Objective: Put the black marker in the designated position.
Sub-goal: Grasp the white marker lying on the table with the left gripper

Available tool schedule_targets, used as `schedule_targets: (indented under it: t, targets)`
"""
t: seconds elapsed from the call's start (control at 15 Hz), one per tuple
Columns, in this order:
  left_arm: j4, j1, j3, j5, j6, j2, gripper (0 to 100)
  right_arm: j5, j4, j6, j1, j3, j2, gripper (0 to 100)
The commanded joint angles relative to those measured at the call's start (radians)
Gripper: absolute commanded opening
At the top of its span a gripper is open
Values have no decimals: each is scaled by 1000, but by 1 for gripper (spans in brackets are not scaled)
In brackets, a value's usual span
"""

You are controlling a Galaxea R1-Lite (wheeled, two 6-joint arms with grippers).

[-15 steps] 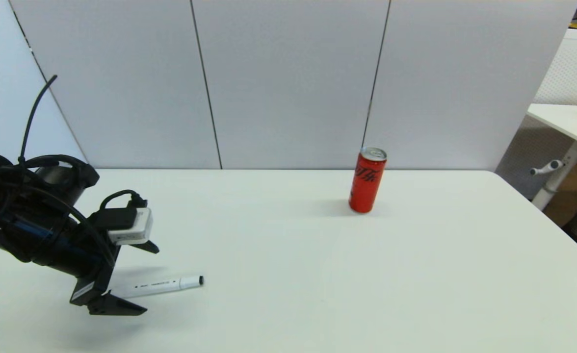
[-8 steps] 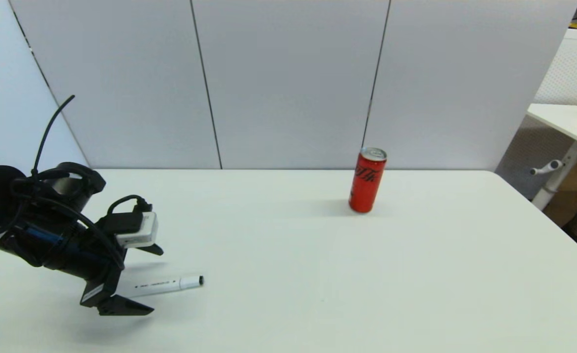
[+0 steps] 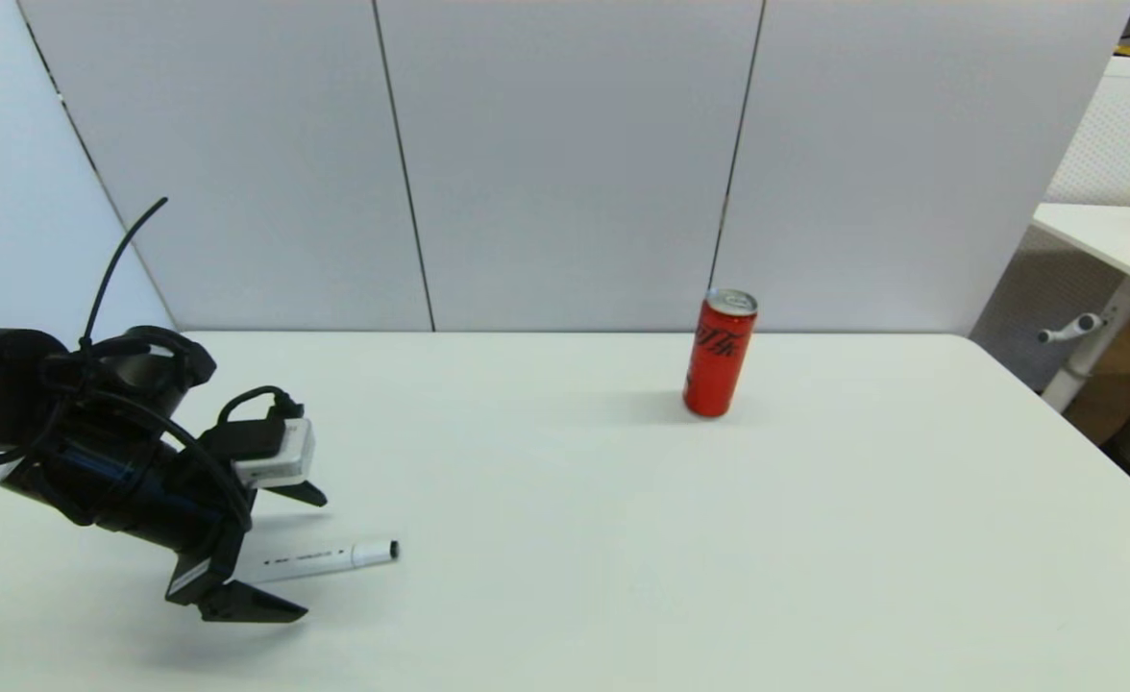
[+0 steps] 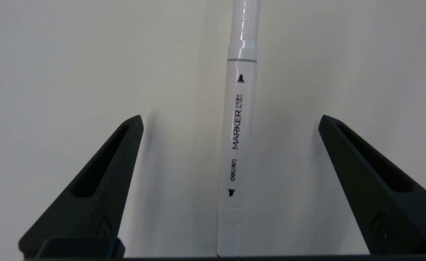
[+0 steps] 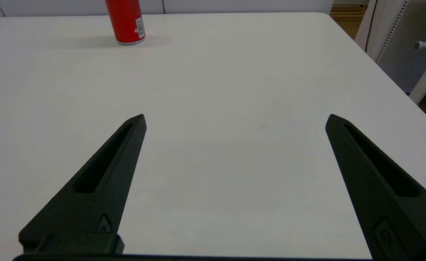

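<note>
The left gripper (image 3: pixel 294 553) hangs low over the near-left part of the white table (image 3: pixel 623 538), its two black fingers (image 4: pixel 100 181) spread wide to either side of the black marker (image 3: pixel 320 559) and touching neither side of it. The marker lies flat on the tabletop, its long axis running left to right and slightly away from the robot, with its visible black tip toward the table's middle. Its other end is hidden behind the gripper in the head view and cut off by the frame edge in the left wrist view, where the barrel (image 4: pixel 237 145) runs straight down the gap between the fingers, print reading "MARKER" along it. The right gripper (image 5: pixel 234 119), out of the head view, hovers over bare tabletop with its fingers wide apart and nothing between them. Farther back, right of centre, a red can (image 3: pixel 719 354) stands upright near the table's far edge, its top closed, well apart from the marker.
</note>
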Motion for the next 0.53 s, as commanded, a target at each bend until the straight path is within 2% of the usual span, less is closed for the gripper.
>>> schedule_targets:
  t: [0.07, 0.53]
  targets:
    - [3, 1, 1, -12, 7, 11, 100, 0, 0, 1, 0, 0, 1, 100]
    - [5, 7, 3, -47, -5, 19, 100, 0, 0, 1, 0, 0, 1, 100]
